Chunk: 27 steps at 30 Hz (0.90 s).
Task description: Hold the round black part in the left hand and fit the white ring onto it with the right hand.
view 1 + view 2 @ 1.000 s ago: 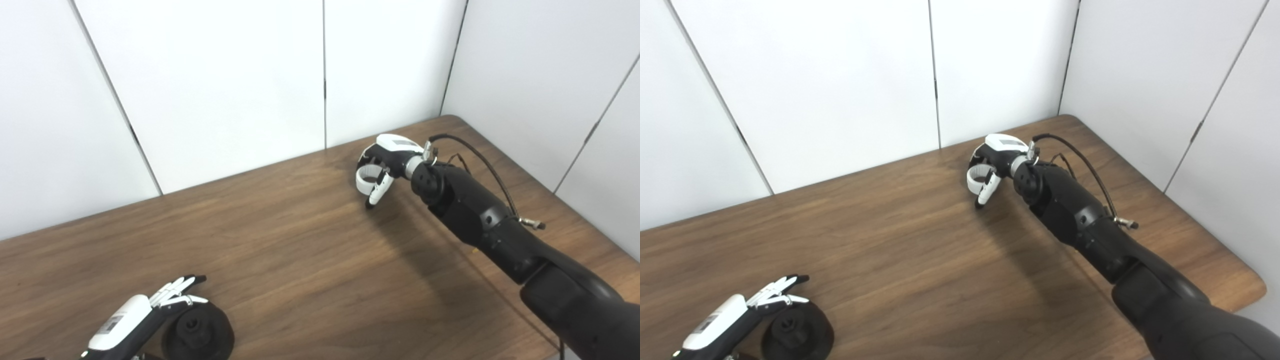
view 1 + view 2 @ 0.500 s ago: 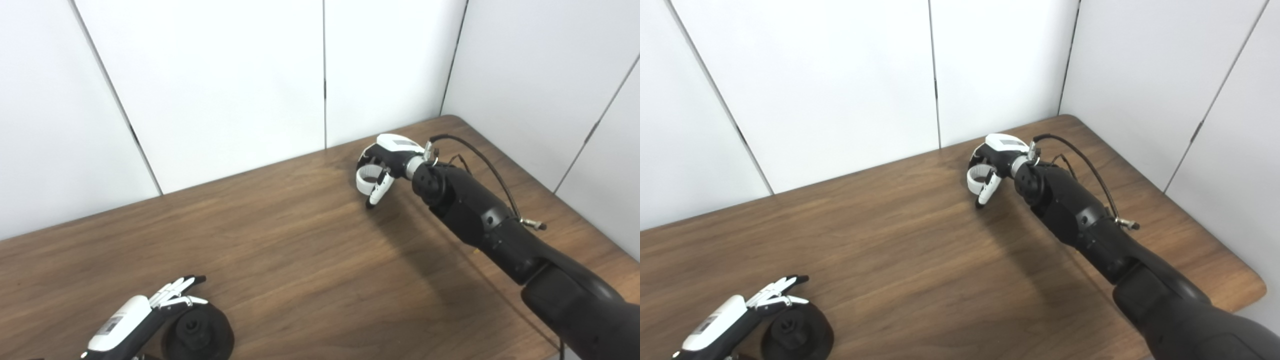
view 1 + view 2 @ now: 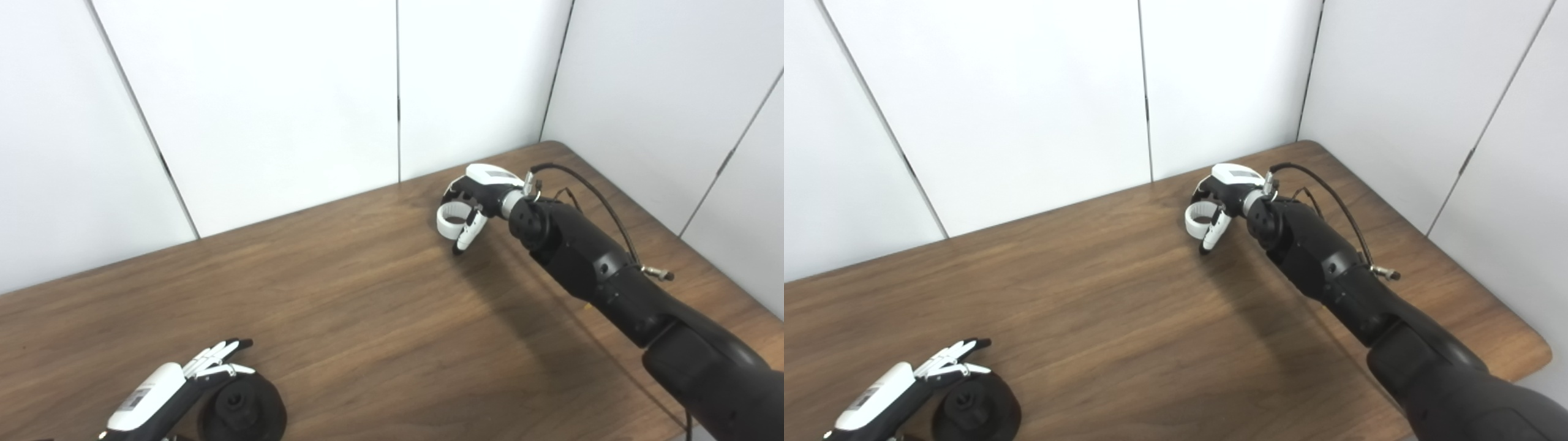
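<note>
The round black part (image 3: 245,409) stands on the wooden table (image 3: 367,306) at the near left. My left hand (image 3: 160,392) lies against its left side, fingers stretched out straight past its top rim and not wrapped around it. Far across the table at the back right, my right hand (image 3: 484,191) has its fingers curled around the white ring (image 3: 441,226). The ring hangs in that grasp just above the tabletop, its opening facing up. One fingertip (image 3: 1205,248) points down towards the wood.
White wall panels (image 3: 275,92) close off the back and right of the table. The table's rounded right corner (image 3: 1542,355) lies near my right arm, which carries a loose black cable (image 3: 591,187). Bare wood spans the stretch between the two hands.
My right hand has shifted slightly to the right with the white ring in it. The left hand and the black part have stayed where they were.
</note>
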Each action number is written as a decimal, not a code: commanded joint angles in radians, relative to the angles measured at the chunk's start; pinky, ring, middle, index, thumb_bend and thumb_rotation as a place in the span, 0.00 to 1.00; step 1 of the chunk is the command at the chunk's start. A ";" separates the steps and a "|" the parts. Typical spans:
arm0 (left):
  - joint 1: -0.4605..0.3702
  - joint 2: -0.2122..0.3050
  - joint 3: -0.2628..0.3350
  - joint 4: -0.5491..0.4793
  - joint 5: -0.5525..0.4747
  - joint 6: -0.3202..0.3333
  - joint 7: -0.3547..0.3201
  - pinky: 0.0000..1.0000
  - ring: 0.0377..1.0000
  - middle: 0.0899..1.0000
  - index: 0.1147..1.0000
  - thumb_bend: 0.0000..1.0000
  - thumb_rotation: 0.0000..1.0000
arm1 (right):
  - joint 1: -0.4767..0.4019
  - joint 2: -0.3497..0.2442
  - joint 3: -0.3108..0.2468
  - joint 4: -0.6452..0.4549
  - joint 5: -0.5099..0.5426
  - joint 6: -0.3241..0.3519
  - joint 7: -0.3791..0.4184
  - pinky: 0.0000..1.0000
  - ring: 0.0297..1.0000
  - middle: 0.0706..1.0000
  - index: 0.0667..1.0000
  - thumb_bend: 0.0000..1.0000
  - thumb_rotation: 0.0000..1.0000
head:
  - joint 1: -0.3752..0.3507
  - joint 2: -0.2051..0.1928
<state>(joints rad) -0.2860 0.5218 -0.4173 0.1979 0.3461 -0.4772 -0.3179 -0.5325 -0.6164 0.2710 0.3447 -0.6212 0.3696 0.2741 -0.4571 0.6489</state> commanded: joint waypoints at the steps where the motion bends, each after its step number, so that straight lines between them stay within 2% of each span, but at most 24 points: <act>1: 0.002 0.018 0.001 -0.003 0.024 0.011 -0.030 1.00 1.00 0.98 0.42 0.52 0.07 | -0.019 -0.044 -0.012 -0.010 -0.023 0.012 -0.007 0.76 0.83 0.83 0.70 0.82 0.07 | -0.002 0.001; 10: 0.004 0.017 0.006 -0.006 0.019 0.014 -0.035 1.00 1.00 0.97 0.42 0.52 0.07 | -0.018 -0.045 -0.011 -0.012 -0.021 0.011 -0.008 0.76 0.82 0.82 0.68 0.82 0.07 | 0.002 0.006; 14: 0.004 0.016 0.011 -0.008 0.022 0.013 -0.037 1.00 1.00 0.98 0.42 0.52 0.07 | -0.013 -0.040 -0.009 -0.012 -0.030 0.001 -0.030 0.72 0.79 0.80 0.60 0.80 0.07 | 0.002 0.006; 15: 0.004 0.015 0.011 -0.007 0.024 0.014 -0.038 1.00 1.00 0.98 0.42 0.52 0.07 | -0.012 -0.039 -0.009 -0.010 -0.030 -0.008 -0.038 0.71 0.79 0.79 0.51 0.64 0.11 | 0.002 0.006; 17: 0.004 0.015 0.012 -0.004 0.027 0.012 -0.037 1.00 1.00 0.98 0.42 0.52 0.07 | -0.010 -0.037 -0.007 -0.006 -0.031 -0.019 -0.049 0.70 0.78 0.78 0.47 0.55 0.13 | 0.002 0.006; 27: 0.007 0.014 0.015 -0.006 0.023 0.013 -0.041 1.00 1.00 0.98 0.42 0.52 0.07 | 0.002 -0.034 -0.008 -0.004 -0.036 -0.056 -0.075 0.69 0.75 0.73 0.45 0.52 0.13 | 0.001 0.011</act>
<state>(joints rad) -0.2810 0.5196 -0.4032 0.1963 0.3449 -0.4765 -0.3320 -0.5184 -0.6255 0.2713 0.3459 -0.6398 0.3240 0.2219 -0.4556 0.6581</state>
